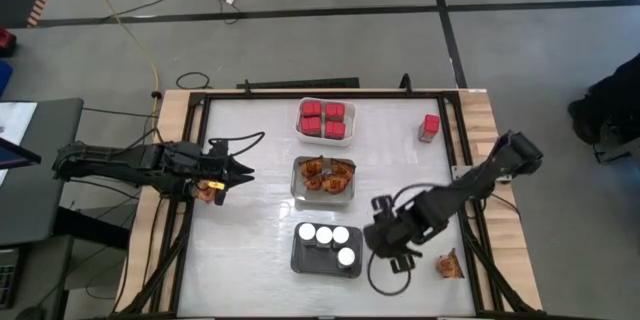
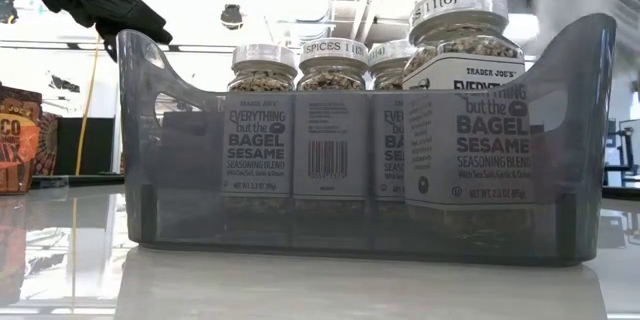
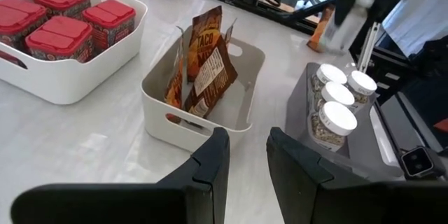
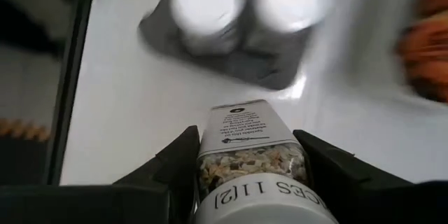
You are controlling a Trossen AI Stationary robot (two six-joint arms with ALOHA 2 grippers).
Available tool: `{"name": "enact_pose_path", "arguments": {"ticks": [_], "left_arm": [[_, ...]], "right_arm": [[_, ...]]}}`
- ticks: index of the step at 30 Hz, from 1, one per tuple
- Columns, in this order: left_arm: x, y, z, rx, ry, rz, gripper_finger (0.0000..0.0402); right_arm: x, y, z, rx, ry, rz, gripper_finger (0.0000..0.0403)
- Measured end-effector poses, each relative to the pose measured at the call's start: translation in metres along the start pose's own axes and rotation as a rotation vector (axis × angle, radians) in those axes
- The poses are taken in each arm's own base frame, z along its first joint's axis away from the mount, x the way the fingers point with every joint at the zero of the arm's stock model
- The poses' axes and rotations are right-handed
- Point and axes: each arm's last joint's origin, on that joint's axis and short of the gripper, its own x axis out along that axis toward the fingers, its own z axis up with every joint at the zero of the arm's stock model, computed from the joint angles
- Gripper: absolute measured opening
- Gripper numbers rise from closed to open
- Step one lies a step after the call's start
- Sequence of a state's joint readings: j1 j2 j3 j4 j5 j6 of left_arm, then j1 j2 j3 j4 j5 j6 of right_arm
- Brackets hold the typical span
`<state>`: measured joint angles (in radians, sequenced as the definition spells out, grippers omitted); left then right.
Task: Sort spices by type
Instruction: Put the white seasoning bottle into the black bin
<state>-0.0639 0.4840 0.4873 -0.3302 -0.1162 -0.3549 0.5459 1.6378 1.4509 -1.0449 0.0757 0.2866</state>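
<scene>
Clamped between the right gripper's (image 4: 245, 175) fingers, a seasoning jar (image 4: 248, 155) has its white lid toward the wrist and its base pointing down at the table, so its long axis is near upright, tilted a little. Four white-lidded jars (image 1: 324, 233) already stand in the dark grey tray, which sits just beside the right gripper on the tabletop (image 1: 250, 210); my guess is the jar needs only to be carried over the tray and lowered in. Beyond it, the middle tray holds orange-brown packets (image 1: 325, 172) and the far white one red containers (image 1: 322, 117). One red container (image 1: 430, 126) and one packet (image 1: 448, 265) lie loose on the right arm's side. The left gripper (image 1: 236, 172) waits at the left edge, fingers slightly parted, holding nothing.
</scene>
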Motion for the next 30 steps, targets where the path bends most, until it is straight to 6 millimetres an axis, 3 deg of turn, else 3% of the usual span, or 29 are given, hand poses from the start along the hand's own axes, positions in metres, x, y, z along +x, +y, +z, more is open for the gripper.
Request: {"name": "enact_pose_path", "arguments": {"ticks": [4, 8, 12, 15, 18, 22, 30], "left_arm": [[0.0, 0.0, 0.0, -0.009, 0.0, 0.0, 0.0088], [0.0, 0.0, 0.0, -0.009, 0.0, 0.0, 0.0088], [0.0, 0.0, 0.0, -0.009, 0.0, 0.0, 0.0088], [0.0, 0.0, 0.0, -0.001, 0.001, 0.0, 0.0088], [0.0, 0.0, 0.0, 0.001, 0.001, 0.001, 0.0088], [0.0, 0.0, 0.0, 0.002, 0.004, 0.001, 0.0088], [0.0, 0.001, -0.002, 0.005, 0.022, 0.008, 0.0088]], "right_arm": [[-0.035, -0.008, 0.016, 0.08, -0.071, -0.059, 0.0221], [-0.063, -0.015, 0.042, 0.159, -0.301, -0.06, 0.0221], [-0.073, -0.026, 0.062, 0.263, -0.479, -0.036, 0.0221], [-0.061, -0.031, 0.074, 0.285, -0.513, -0.036, 0.0221], [-0.035, -0.029, 0.085, 0.328, -0.469, -0.008, 0.0221], [-0.001, -0.021, 0.101, 0.352, -0.397, 0.009, 0.0221], [0.045, -0.003, 0.129, 0.354, -0.246, 0.034, 0.0221]]}}
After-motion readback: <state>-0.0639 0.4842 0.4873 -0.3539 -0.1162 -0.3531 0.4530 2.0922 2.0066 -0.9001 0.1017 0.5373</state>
